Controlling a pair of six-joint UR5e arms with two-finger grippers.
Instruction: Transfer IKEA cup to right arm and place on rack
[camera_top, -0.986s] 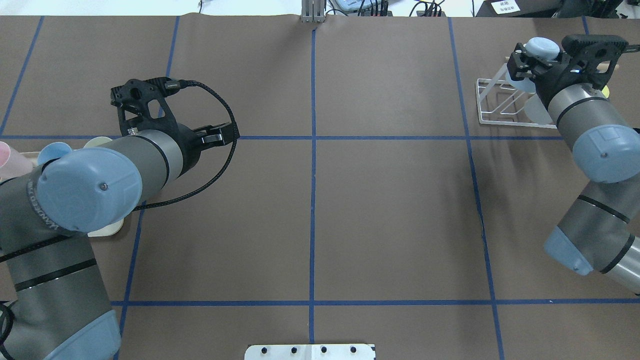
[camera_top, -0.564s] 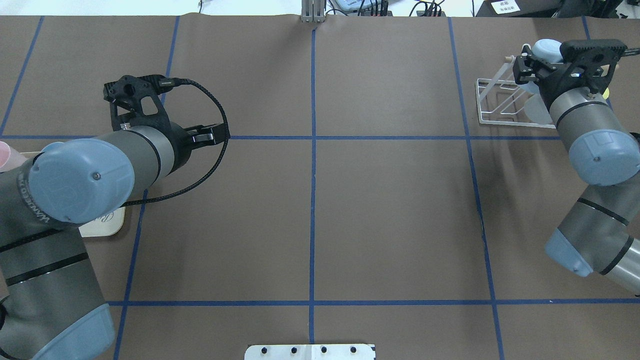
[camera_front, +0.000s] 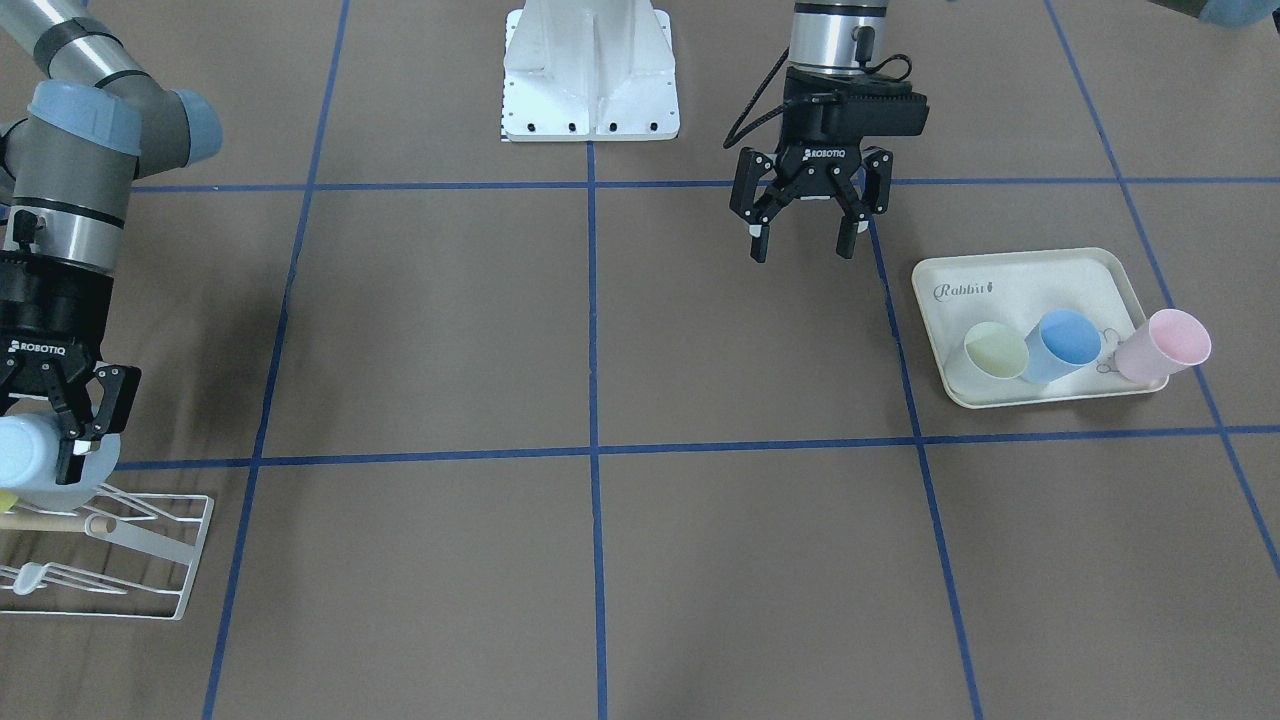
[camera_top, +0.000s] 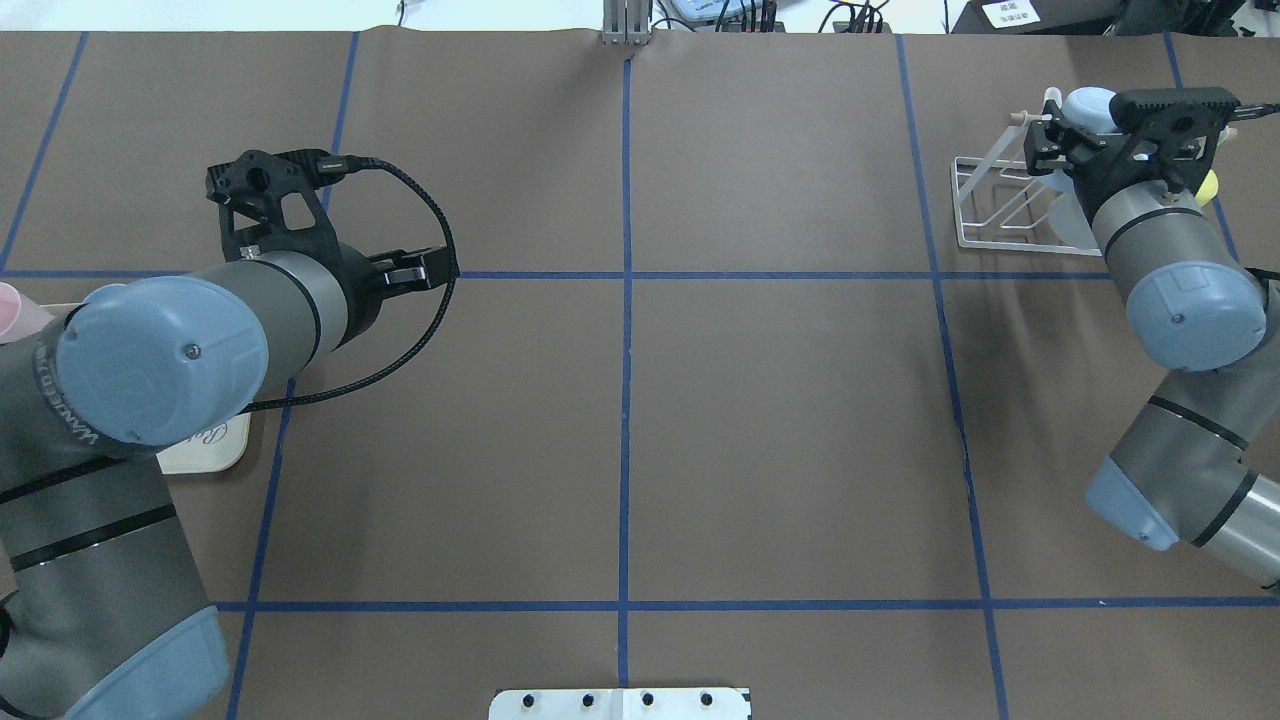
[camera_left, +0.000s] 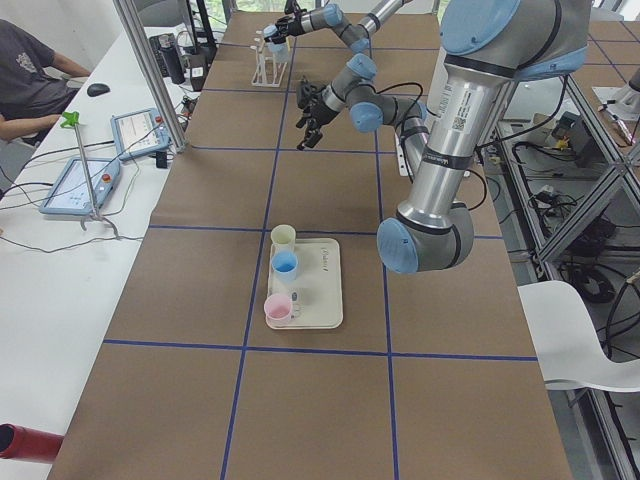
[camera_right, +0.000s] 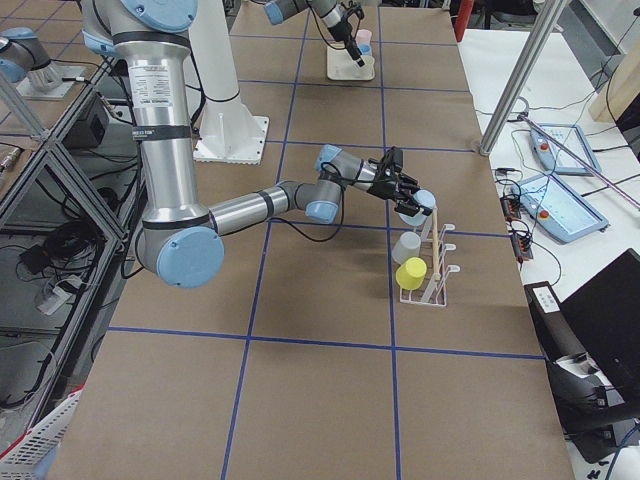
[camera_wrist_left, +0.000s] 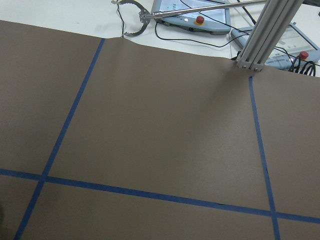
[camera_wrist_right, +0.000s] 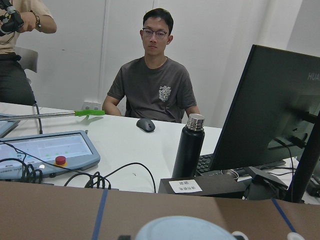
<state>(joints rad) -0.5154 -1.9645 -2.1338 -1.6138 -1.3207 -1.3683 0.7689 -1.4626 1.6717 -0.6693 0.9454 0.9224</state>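
Brown paper with blue tape lines covered the table (camera_top: 780, 420). Nearest the robot, the left gripper (camera_front: 803, 243) hung empty with its jaws spread. Within the last second it had pulled back toward the rabbit-print tray (camera_front: 1040, 285) and then stopped. Farther out, the right gripper (camera_front: 50, 445) was clamped on the pale blue IKEA cup (camera_front: 22, 452) and had edged outward, so the cup sat above the rack (camera_top: 990, 215), by its wooden rod (camera_front: 45, 522). The handover looked finished; only seating the cup on a prong and letting go seemed left.
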